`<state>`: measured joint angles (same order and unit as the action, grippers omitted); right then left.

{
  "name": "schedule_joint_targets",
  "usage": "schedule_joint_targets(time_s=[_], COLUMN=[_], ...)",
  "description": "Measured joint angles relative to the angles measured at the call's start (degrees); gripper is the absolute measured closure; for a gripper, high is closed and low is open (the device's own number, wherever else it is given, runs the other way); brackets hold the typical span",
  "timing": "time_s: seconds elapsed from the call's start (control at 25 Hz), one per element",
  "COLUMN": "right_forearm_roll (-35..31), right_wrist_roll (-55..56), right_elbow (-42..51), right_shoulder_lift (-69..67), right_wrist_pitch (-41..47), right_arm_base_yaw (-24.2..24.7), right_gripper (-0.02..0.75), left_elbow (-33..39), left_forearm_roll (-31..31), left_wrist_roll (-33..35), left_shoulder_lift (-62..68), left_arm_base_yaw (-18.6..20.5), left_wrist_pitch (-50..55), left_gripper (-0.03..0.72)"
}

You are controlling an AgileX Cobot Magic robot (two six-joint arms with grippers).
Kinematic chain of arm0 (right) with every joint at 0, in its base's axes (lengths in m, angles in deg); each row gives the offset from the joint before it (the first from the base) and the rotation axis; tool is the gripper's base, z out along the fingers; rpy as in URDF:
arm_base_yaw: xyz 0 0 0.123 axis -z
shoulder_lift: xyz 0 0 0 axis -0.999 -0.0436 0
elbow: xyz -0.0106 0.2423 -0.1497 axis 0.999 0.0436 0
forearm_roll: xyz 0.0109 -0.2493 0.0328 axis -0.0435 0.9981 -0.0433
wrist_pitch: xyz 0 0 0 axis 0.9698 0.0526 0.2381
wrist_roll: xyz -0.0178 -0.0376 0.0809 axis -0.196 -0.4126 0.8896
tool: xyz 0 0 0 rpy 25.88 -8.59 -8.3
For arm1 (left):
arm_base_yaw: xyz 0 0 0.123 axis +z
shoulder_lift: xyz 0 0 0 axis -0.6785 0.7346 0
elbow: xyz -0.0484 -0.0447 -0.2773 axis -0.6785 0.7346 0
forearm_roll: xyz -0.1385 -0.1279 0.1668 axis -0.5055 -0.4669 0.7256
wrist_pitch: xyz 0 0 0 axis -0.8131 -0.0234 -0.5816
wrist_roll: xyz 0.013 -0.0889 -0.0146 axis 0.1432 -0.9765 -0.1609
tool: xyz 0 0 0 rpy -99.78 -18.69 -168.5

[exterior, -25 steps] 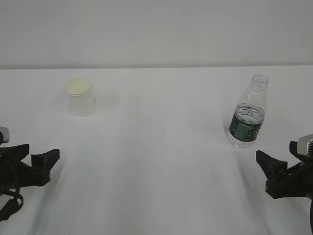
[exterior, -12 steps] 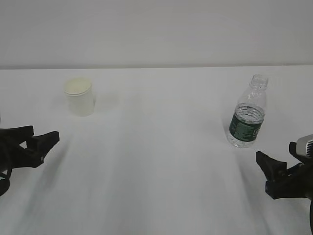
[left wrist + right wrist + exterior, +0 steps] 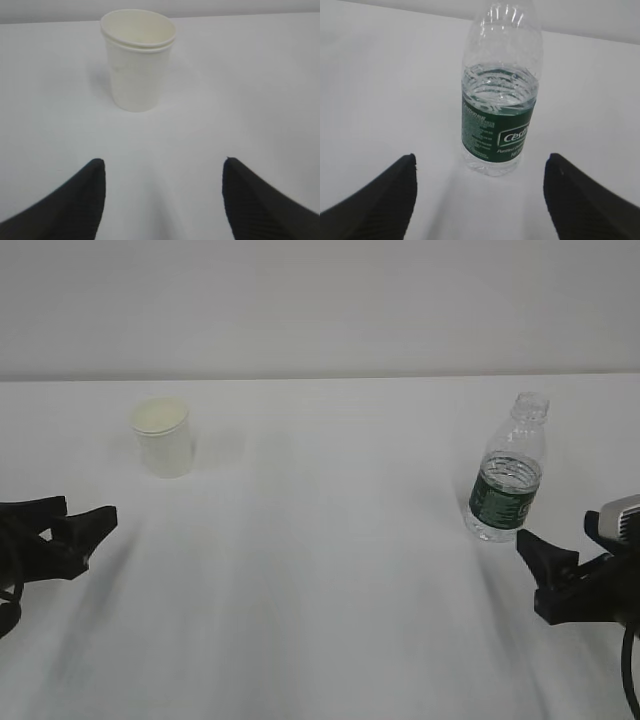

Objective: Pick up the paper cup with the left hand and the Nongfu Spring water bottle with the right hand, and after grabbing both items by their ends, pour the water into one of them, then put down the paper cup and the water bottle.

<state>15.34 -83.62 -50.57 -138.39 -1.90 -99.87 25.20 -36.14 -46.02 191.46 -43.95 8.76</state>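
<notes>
Right tool (image 3: 545, 565) nearer bottle (image 3: 507, 472), open, empty

The water bottle (image 3: 500, 95) carries a dark green label (image 3: 496, 132) with white lettering beginning "Cest"; the smaller print is illegible.

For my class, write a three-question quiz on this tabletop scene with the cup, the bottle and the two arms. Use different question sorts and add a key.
1. True or false: the small white tapered paper cup lies on its side.
2. Multiple choice: the clear ribbed plastic water bottle with the dark green label is (A) gripped by the right gripper, (B) standing on the white table ahead of that open gripper, (C) tipped over the cup.
3. Fill in: the left gripper is open, and between its fingertips the wrist view shows the ____.

Key: 1 false, it stands upright. 2 B. 3 cup, farther off and untouched.
</notes>
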Motion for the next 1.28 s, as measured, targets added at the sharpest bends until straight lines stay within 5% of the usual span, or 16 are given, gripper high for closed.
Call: schedule_joint_targets(time_s=[1.28], right_forearm_roll=[-0.5], right_wrist_roll=[5.9], right_elbow=[-10.7], right_shoulder_lift=[-12.0], right_wrist_pitch=[-0.1], right_arm_base_yaw=[0.0], right_gripper=[0.15], left_elbow=[0.0], left_forearm_roll=[-2.2], left_wrist_roll=[0.0], left_shoulder_lift=[0.0], left_arm_base_yaw=[0.0], left_wrist_pitch=[0.0], left_gripper=[0.169])
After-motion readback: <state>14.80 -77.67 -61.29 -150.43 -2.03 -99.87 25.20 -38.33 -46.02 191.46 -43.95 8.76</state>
